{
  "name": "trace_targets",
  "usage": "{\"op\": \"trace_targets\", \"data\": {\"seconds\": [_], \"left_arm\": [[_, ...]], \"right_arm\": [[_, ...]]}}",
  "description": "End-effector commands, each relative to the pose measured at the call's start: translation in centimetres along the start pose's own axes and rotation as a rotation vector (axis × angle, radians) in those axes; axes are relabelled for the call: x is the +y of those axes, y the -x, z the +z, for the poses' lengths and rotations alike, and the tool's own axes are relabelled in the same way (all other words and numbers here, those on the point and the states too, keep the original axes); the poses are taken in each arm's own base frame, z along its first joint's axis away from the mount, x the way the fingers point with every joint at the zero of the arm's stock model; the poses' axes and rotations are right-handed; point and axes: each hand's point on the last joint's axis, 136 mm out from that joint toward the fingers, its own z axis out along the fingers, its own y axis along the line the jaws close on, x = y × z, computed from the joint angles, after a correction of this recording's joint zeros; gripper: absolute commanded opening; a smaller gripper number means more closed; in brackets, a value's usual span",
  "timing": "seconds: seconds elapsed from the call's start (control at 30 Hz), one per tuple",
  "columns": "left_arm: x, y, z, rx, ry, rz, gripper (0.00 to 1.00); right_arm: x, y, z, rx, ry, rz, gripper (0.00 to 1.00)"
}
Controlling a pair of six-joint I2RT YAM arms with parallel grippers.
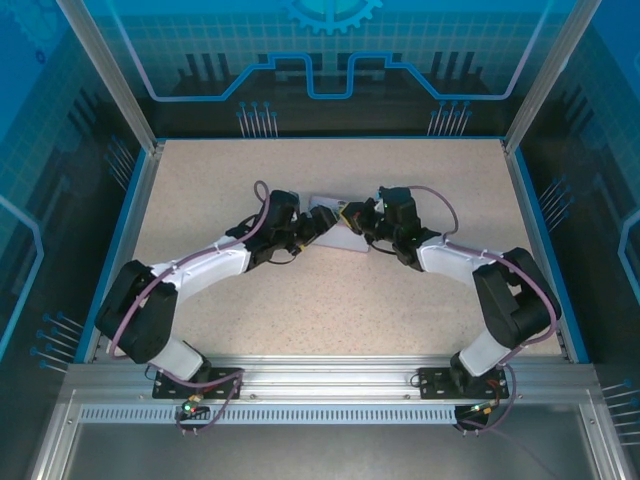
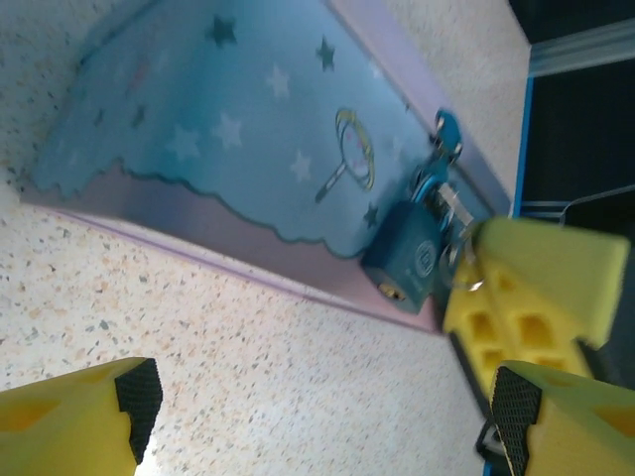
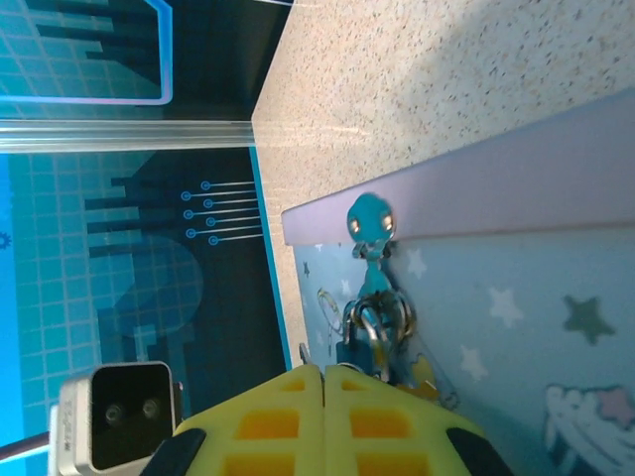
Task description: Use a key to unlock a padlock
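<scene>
A pale blue tin box printed with stars lies near the middle of the speckled beige bench, a little toward the far edge. Both arms reach in to it from the near corners.

A small dark-blue padlock with a thin metal shackle hangs at the tin's long edge. Its shackle passes through a small teal clasp on the tin's lilac rim. The lock body rests against the tin's side, and a brass-coloured keyhole shows at the end nearest the bench.

The left fingers, yellow with black ribbed pads, stand wide apart with nothing between them. They are over the tin, at its end toward the left edge.

The right fingers, also yellow, are pressed together tip to tip. Their tips sit right at the padlock, touching or nearly touching the shackle. In the left wrist view they lie just beside the lock body. Whether the small dark key is pinched between them I cannot tell.
</scene>
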Motion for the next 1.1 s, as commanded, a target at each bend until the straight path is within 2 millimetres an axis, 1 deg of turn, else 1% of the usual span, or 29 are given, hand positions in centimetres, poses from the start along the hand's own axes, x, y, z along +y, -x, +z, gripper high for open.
{"op": "trace_targets", "data": {"seconds": [0.0, 0.07, 0.2, 0.23, 0.27, 0.3, 0.4, 0.53, 0.57, 0.67, 0.73, 0.83, 0.93, 1.07], "left_arm": [[-1.5, 1.6, -0.7, -0.060, -0.043, -0.015, 0.88], [-1.5, 1.7, -0.5, -0.048, -0.037, -0.008, 0.88], [-1.6, 1.8, -0.5, -0.029, -0.026, 0.015, 0.88], [-1.7, 1.8, -0.6, -0.027, -0.024, 0.026, 0.88], [-1.7, 1.9, -0.7, -0.025, -0.022, 0.033, 0.88], [-1.6, 2.0, -0.8, -0.027, -0.015, 0.038, 0.88], [-1.5, 1.9, -1.1, -0.028, -0.014, 0.047, 0.89], [-0.8, 1.4, -1.4, -0.021, -0.012, 0.041, 0.88], [-0.7, 1.2, -1.5, -0.017, -0.015, 0.035, 0.88], [-0.5, 0.5, -1.4, 0.011, -0.035, 0.029, 0.89], [-0.7, 0.0, -1.2, 0.045, -0.051, 0.038, 0.90], [-0.9, -0.5, -0.7, 0.081, -0.052, 0.050, 0.90], [-1.0, -0.3, -0.3, 0.075, -0.054, 0.053, 0.91], [-1.1, -0.2, 0.2, 0.076, -0.064, 0.040, 0.91]], "right_arm": [[1.5, 0.1, -0.5, -0.009, 0.039, -0.011, 0.00], [1.8, 0.9, -1.0, -0.030, 0.043, -0.012, 0.00], [2.6, 3.7, -2.4, -0.087, 0.057, -0.006, 0.00], [2.5, 4.3, -2.7, -0.094, 0.050, -0.007, 0.00], [3.5, 5.1, -2.9, -0.106, 0.064, -0.017, 0.00], [4.0, 5.7, -3.1, -0.115, 0.066, -0.029, 0.00], [4.9, 7.1, -2.6, -0.119, 0.055, -0.058, 0.00], [5.4, 8.4, -0.5, -0.100, 0.034, -0.093, 0.00], [4.7, 8.5, 0.1, -0.087, 0.003, -0.084, 0.00], [4.0, 8.8, 1.9, -0.063, -0.024, -0.084, 0.00], [3.8, 8.7, 3.0, -0.046, -0.038, -0.092, 0.00], [3.2, 8.2, 4.3, -0.015, -0.067, -0.108, 0.00], [2.8, 7.4, 5.2, 0.026, -0.086, -0.118, 0.00], [2.1, 6.1, 5.9, 0.078, -0.109, -0.129, 0.00]]}}
